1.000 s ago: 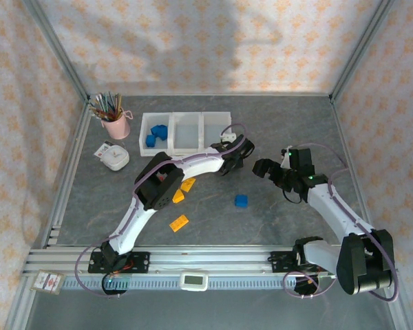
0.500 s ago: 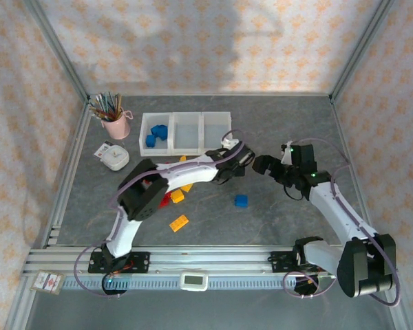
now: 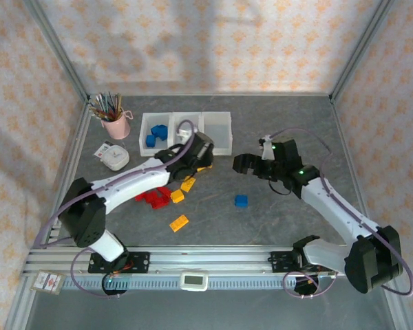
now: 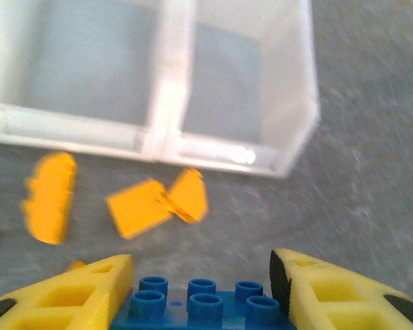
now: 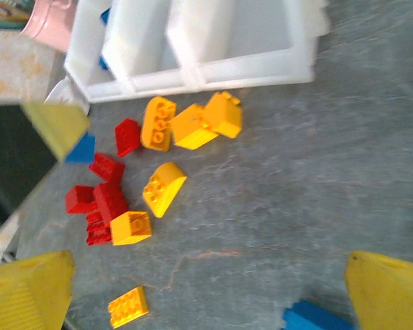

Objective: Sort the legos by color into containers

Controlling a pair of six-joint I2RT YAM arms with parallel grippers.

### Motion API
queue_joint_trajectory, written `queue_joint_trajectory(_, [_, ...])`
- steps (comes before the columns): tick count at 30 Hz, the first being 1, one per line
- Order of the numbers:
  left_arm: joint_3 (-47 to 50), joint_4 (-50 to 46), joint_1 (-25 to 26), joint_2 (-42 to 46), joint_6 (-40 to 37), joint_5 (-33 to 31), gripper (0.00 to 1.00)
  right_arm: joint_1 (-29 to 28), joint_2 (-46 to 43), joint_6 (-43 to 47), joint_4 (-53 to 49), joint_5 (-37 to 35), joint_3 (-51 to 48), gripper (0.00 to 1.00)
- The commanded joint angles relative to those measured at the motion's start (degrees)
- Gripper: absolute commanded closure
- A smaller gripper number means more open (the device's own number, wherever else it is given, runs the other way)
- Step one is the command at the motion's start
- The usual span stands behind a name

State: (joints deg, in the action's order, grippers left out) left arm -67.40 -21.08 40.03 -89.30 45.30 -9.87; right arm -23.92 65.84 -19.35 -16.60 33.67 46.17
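A: What's in the containers (image 3: 217,130)?
B: Blue legos (image 3: 155,134) in the left bin. The left tool (image 4: 203,285) grips a blue brick (image 4: 199,307) just before the row. The right tool (image 5: 210,285) stands wide above loose legos (image 5: 164,187) on the table (image 5: 275,199).

A pink cup (image 3: 116,126) of coloured pencils (image 3: 105,105) stands on the grey table (image 3: 275,220), a white gadget (image 3: 113,158) just beside it.
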Motion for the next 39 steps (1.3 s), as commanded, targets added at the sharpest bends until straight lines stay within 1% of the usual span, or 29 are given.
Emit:
queue_joint_trajectory(1, [1.69, 0.91, -5.7, 3.3, -2.19, -2.02, 0.66, -4.38, 3.17, -1.85, 5.77, -2.83, 2.8, 0.0])
queue_joint_trajectory(6, [1.82, 1.32, -14.99, 2.84, -5.29, -1.42, 0.66, -9.99, 8.52, -4.38, 12.45, -4.95, 4.56, 0.0])
queue_joint_trajectory(9, [0.84, 2.79, -19.81, -0.15, -6.89, -0.21, 0.66, -11.31, 12.2, -5.05, 14.01, -5.82, 6.66, 0.0])
queue_joint_trajectory(12, [-1.59, 5.3, -23.15, -4.78, -8.75, 0.3, 0.66, -11.53, 14.75, -5.12, 14.29, -6.48, 8.77, 0.0])
queue_joint_trajectory(14, [-4.84, 5.14, -25.19, -8.72, -9.48, 1.13, 0.66, -11.58, 15.64, -5.0, 14.58, -6.75, 9.6, 0.0])
queue_joint_trajectory(17, [-9.7, 3.95, -27.0, -13.94, -10.11, 0.39, 0.65, -11.52, 16.68, -4.48, 13.59, -7.81, 10.93, 0.0])
queue_joint_trajectory(18, [-11.0, 3.67, -27.34, -15.14, -10.46, 0.26, 0.64, -11.57, 16.85, -4.31, 13.42, -8.0, 11.19, 0.0])
queue_joint_trajectory(19, [-12.06, 3.15, -27.47, -16.07, -10.57, 0.0, 0.61, -11.54, 16.96, -4.2, 13.15, -8.05, 11.36, 0.0])
queue_joint_trajectory(22, [-13.19, 2.79, -27.61, -16.79, -10.93, -0.94, 0.48, -11.56, 16.98, -3.94, 12.63, -8.43, 11.57, 0.0])
queue_joint_trajectory(23, [-13.16, 2.89, -27.62, -16.64, -11.02, -1.02, 0.45, -11.51, 16.91, -3.77, 12.48, -8.61, 11.57, 0.0])
queue_joint_trajectory(26, [-12.61, 2.89, -27.59, -15.84, -10.85, 0.11, 0.4, -11.5, 16.78, -3.34, 11.84, -9.3, 11.73, 0.0])
queue_joint_trajectory(30, [-11.63, 2.66, -27.57, -13.87, -10.87, 1.65, 0.35, -11.44, 16.53, -2.97, 10.64, -10.76, 12.4, 0.0])
queue_joint_trajectory(32, [-11.75, 1.36, -27.64, -13.08, -10.45, 1.24, 0.34, -11.08, 16.17, -3.23, 10.51, -10.99, 12.27, 0.0])
queue_joint_trajectory(34, [-11.44, 0.0, -27.21, -11.7, -9.93, 3.14, 0.34, -10.35, 15.71, -4.29, 9.52, -11.88, 12.2, 0.0])
queue_joint_trajectory(36, [-9.42, 0.05, -25.77, -9.05, -9.43, 4.37, 0.33, -8.97, 14.76, -5.72, 9.06, -11.35, 11.01, 0.0])
queue_joint_trajectory(39, [-5.29, 0.15, -21.93, -4.53, -8.09, 5.86, 0.32, -7.09, 12.34, -6.59, 8.47, -10.2, 8.26, 0.0])
